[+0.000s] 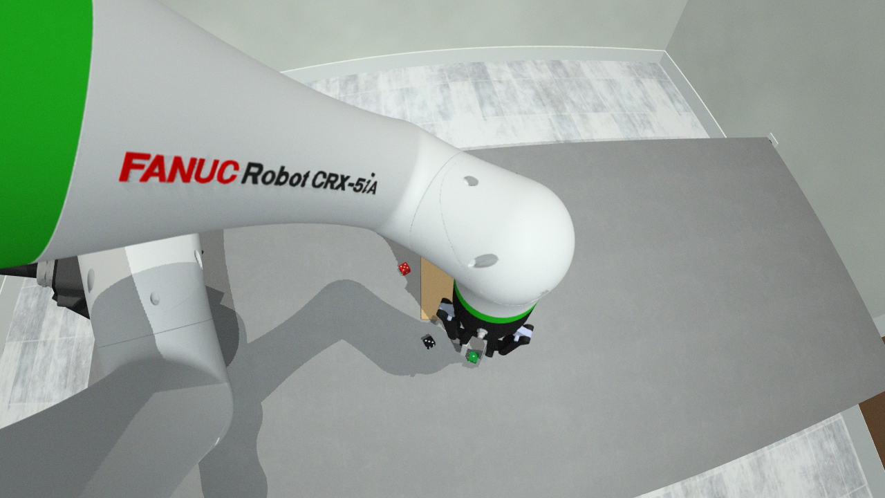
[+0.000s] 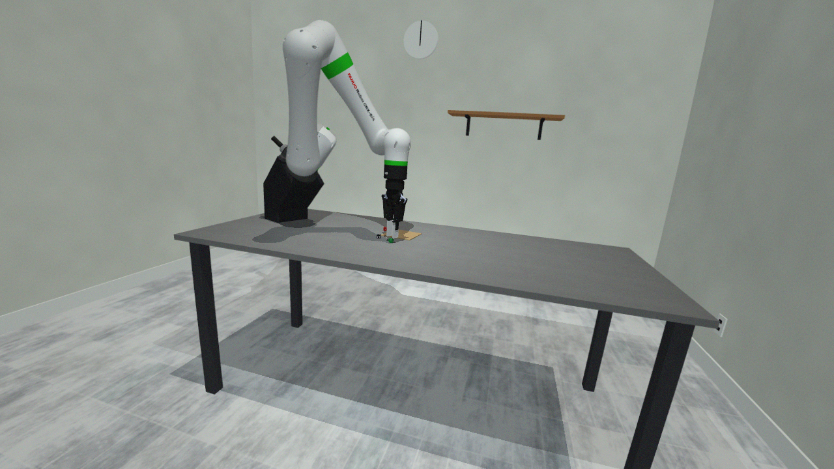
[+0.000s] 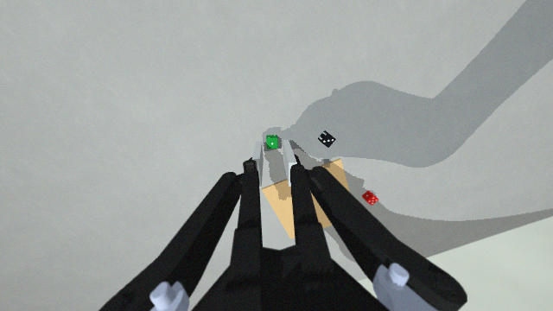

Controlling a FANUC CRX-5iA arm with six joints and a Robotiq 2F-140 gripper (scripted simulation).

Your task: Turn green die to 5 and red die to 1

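The green die (image 1: 472,355) lies on the grey table, off the tan mat (image 1: 435,288), near the mat's near corner. In the wrist view the green die (image 3: 272,142) shows one white pip on its upper face. My gripper (image 3: 272,149) hangs upright just above it, fingers a narrow gap apart with nothing between them, and the die shows in line with that gap. The red die (image 1: 404,268) lies on the table beside the mat's left edge, off the mat. The black die (image 1: 427,341) lies on the table left of the green die. The arm hides part of the mat.
The arm's big link fills the left and upper part of the top view. The dice and mat sit near the middle of a long grey table (image 2: 443,256), with the robot base (image 2: 288,192) at its far left corner.
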